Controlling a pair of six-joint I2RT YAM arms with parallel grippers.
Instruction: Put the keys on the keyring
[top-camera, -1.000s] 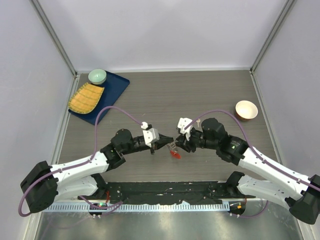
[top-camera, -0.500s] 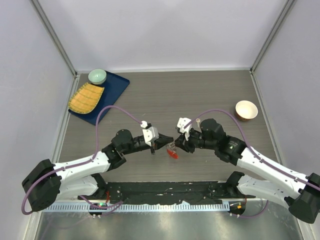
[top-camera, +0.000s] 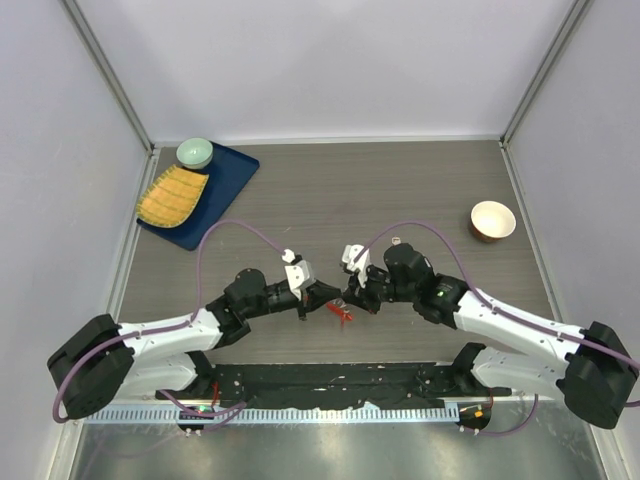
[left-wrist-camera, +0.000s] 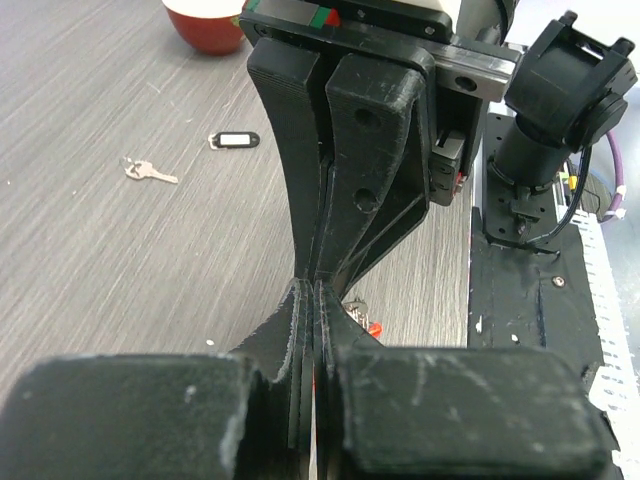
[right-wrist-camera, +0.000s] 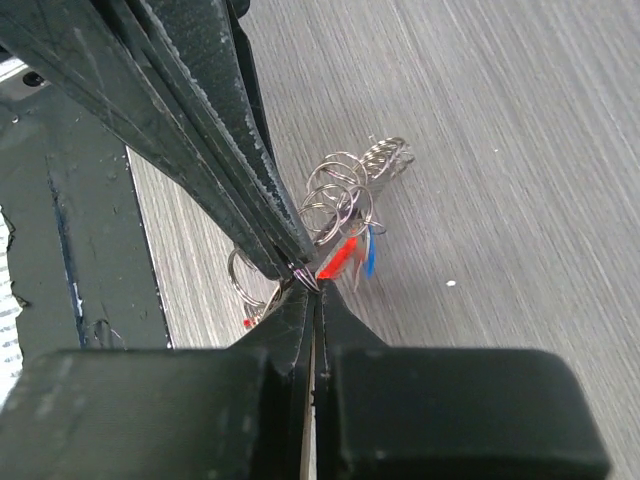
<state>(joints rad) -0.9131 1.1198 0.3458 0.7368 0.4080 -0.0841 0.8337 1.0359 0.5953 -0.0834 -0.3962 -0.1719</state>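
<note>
The keyring (right-wrist-camera: 345, 190) is a cluster of thin silver rings with a red tag (right-wrist-camera: 338, 261) and a blue tag (right-wrist-camera: 370, 250), hanging just above the table near its front edge (top-camera: 340, 312). My left gripper (top-camera: 332, 293) and right gripper (top-camera: 347, 296) meet tip to tip over it. The left gripper (left-wrist-camera: 315, 290) is shut with a red sliver between its pads. The right gripper (right-wrist-camera: 313, 292) is shut, pinching a thin ring at its tips. One silver key (left-wrist-camera: 148, 171) lies flat on the table, apart from both grippers.
A black oval fob (left-wrist-camera: 232, 140) lies beside the key. A small bowl (top-camera: 493, 220) stands at the right. At the back left, a blue tray (top-camera: 225, 185) carries a green bowl (top-camera: 195, 152) and a yellow mat (top-camera: 172, 195). The black base plate (top-camera: 340, 385) runs along the near edge.
My right gripper has gone from partly open to shut at the keyring. Both arms have shifted slightly left and toward the near edge, carrying the keyring along.
</note>
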